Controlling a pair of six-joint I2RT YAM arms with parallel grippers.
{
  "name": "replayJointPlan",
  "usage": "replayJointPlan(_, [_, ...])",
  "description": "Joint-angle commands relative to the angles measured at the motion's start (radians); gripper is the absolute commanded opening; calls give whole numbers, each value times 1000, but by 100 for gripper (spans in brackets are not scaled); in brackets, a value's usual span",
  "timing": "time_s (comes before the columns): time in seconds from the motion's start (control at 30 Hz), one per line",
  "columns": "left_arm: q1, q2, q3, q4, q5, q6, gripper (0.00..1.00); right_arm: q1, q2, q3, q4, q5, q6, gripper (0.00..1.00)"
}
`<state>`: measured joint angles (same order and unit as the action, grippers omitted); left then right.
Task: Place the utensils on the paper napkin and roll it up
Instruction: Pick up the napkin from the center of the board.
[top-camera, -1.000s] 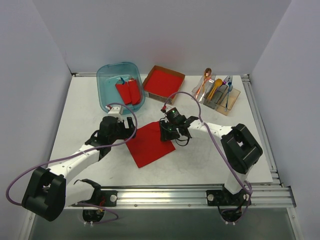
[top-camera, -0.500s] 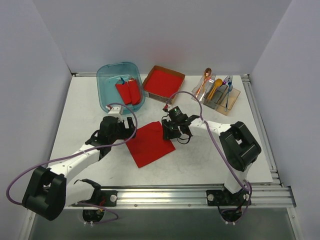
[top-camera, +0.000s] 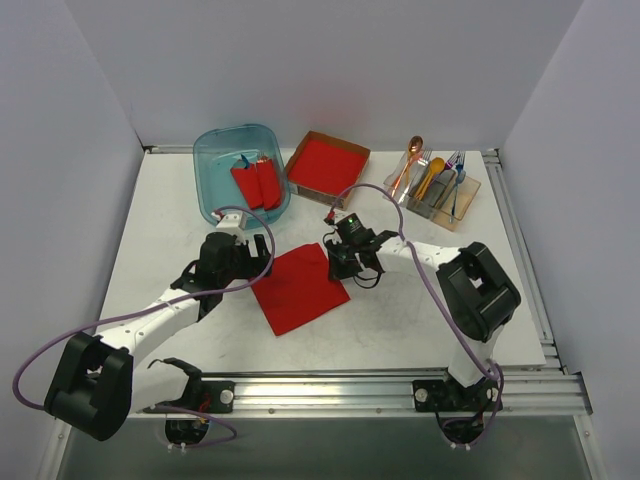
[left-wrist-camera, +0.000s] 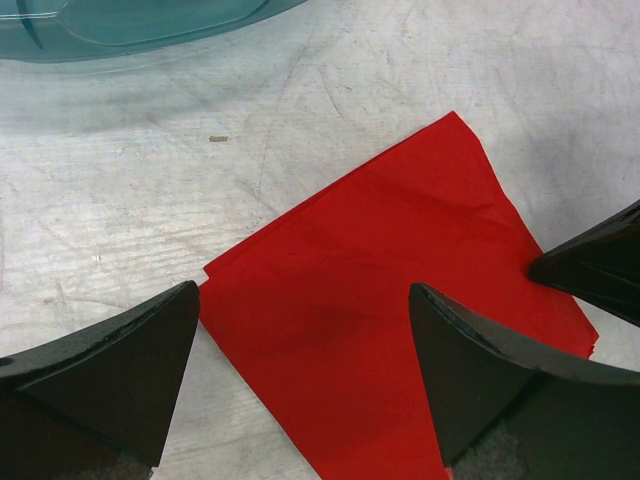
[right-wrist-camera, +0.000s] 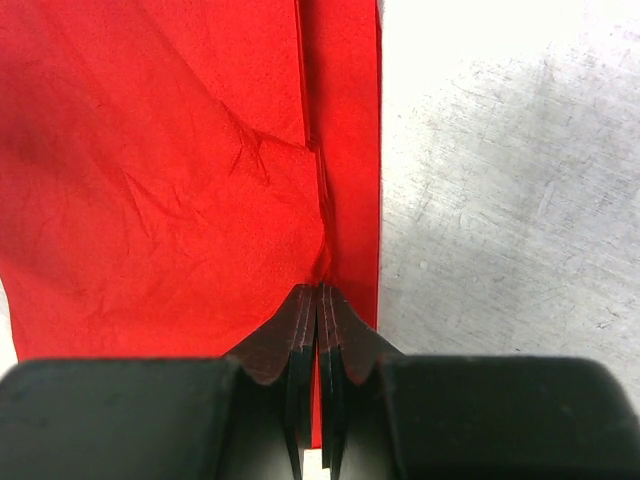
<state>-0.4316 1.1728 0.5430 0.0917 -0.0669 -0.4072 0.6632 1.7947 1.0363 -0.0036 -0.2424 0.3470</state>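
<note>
Napkin-prep step. I'm pinching paper napkin (top-camera: 298, 290) at its 2 o'clock edge, right fingers (right-wrist-camera: 282, 345) clamped shut on it, mid-counter (top-camera: 400, 320). Left fingers (left-wrist-camera: 120, 370) hovering wide over 9 o'clock corner. Utensils (top-camera: 435, 180) sitting in holder (top-camera: 468, 200), 1 o'clock. Next, likely: flattening sheet, letting go, fetching utensils.

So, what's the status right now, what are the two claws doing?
Left gripper open, over the paper napkin, its left side. Right gripper shut, pinching the napkin's right edge. Utensils in back-right holder, none on napkin yet.
</note>
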Motion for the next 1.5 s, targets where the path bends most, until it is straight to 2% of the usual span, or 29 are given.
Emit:
replayJointPlan(0.0, [-4, -7, 44, 39, -5, 1, 95, -10, -58, -5, -10, 20, 3, 0])
replayJointPlan(0.23, [-4, -9, 44, 39, -5, 1, 95, -17, -130, -27, -13, 68, 3, 0])
replayJointPlan(0.87, [-4, -12, 41, 36, -10, 1, 95, -82, -101, -101, 31, 81, 24, 0])
replayJointPlan(1.03, [-4, -9, 44, 37, -8, -1, 95, -97, -139, -76, 7, 127, 36, 0])
replayJointPlan(1.17, [-4, -12, 44, 37, -8, -1, 95, -131, -165, -82, -9, 98, 41, 0])
replayJointPlan(1.47, [-4, -27, 40, 31, -13, -1, 95, -131, -216, 44, -78, 107, 21, 0])
